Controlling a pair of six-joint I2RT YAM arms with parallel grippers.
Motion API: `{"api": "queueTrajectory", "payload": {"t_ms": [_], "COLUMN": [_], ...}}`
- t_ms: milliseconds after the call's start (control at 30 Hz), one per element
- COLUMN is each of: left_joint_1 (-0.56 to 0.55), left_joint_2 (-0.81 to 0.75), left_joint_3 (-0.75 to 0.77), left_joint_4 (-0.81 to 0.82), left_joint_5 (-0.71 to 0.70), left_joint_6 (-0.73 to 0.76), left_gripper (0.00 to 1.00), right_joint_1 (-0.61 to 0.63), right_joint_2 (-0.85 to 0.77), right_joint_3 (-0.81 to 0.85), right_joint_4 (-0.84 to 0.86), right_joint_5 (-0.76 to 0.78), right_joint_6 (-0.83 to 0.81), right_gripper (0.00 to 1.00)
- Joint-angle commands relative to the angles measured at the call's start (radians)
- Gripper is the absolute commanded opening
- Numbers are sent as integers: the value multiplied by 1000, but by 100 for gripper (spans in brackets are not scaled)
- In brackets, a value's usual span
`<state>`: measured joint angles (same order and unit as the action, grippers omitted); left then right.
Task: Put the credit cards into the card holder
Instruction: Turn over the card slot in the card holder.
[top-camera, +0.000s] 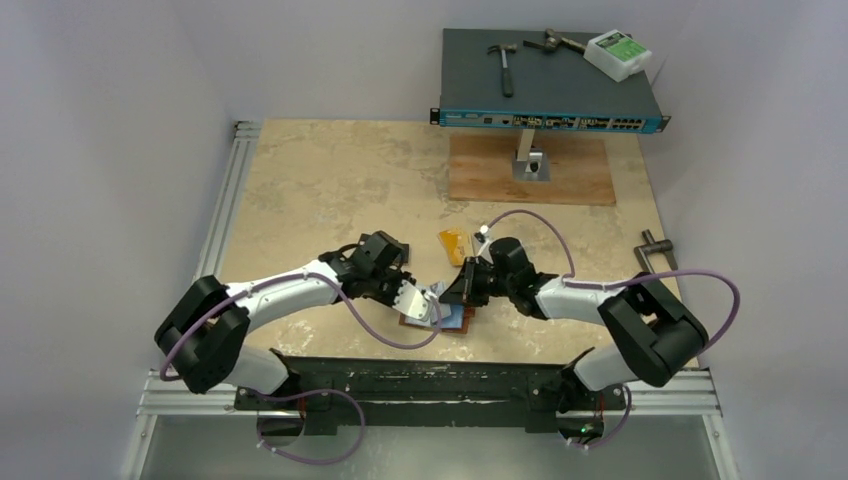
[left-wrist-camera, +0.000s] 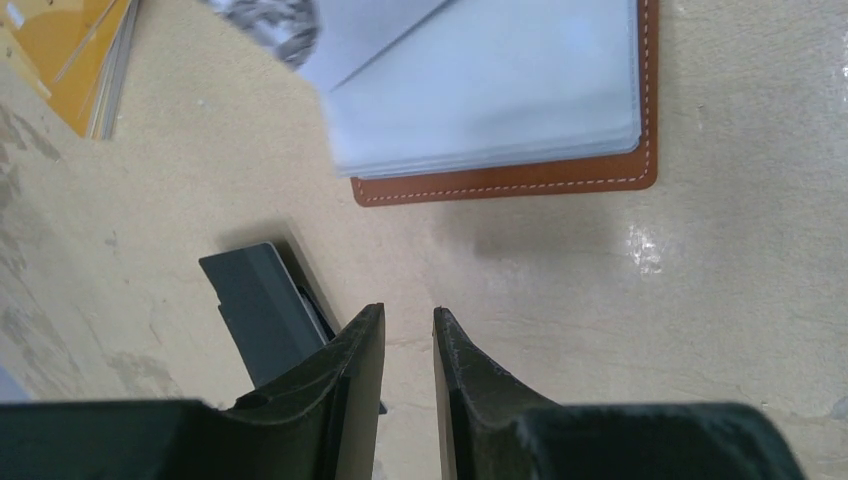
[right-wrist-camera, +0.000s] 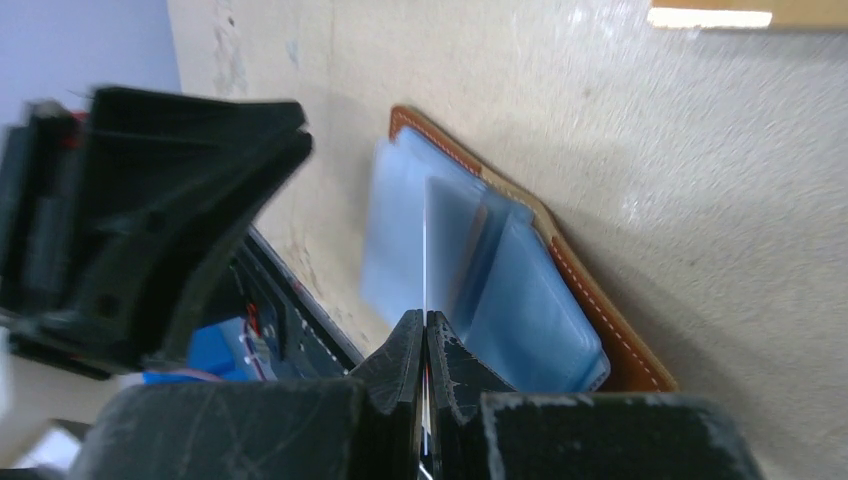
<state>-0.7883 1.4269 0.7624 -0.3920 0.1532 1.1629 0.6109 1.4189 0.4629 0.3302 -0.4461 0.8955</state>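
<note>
The brown card holder (top-camera: 452, 322) lies open between my two grippers, light blue sleeves up (left-wrist-camera: 500, 100). My right gripper (right-wrist-camera: 426, 318) is shut on a thin silvery credit card (right-wrist-camera: 425, 250), seen edge-on and standing over the blue sleeves of the card holder (right-wrist-camera: 590, 320). That card's pale face shows blurred above the holder (left-wrist-camera: 335, 40). My left gripper (left-wrist-camera: 408, 312) hovers just left of the holder with a narrow gap and nothing between its fingers. A black card (left-wrist-camera: 255, 300) lies on the table beside its left finger. Gold-orange cards (top-camera: 455, 244) lie behind the holder (left-wrist-camera: 75, 50).
A network switch (top-camera: 550, 118) on a stand at the back carries two hammers (top-camera: 505, 65) and a white box (top-camera: 618, 55), over a wooden board (top-camera: 530, 170). A metal handle (top-camera: 655, 250) lies at the right edge. My left gripper (right-wrist-camera: 150, 230) sits close to the right one.
</note>
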Motion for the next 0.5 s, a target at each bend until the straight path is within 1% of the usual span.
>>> {"api": "queueTrajectory", "payload": {"t_ms": [0, 67, 200, 300, 467], "left_joint_1": [33, 34, 33, 28, 25], "left_joint_2": [-69, -105, -174, -148, -62], "left_joint_3": [43, 26, -47, -85, -102], "left_joint_4": [-48, -65, -48, -25, 33], "left_joint_5": [71, 126, 286, 351, 378], "left_joint_6": [41, 108, 307, 455, 621], "left_gripper": [24, 24, 26, 28, 29], "right_joint_1": [42, 45, 44, 45, 41], "right_joint_2": [37, 36, 26, 14, -31], "right_joint_3": [23, 18, 2, -2, -24], "right_joint_4": [77, 62, 68, 78, 57], "right_joint_5": [-22, -2, 12, -4, -30], "right_joint_6": [13, 10, 13, 15, 22], "right_gripper": [0, 0, 0, 0, 0]}}
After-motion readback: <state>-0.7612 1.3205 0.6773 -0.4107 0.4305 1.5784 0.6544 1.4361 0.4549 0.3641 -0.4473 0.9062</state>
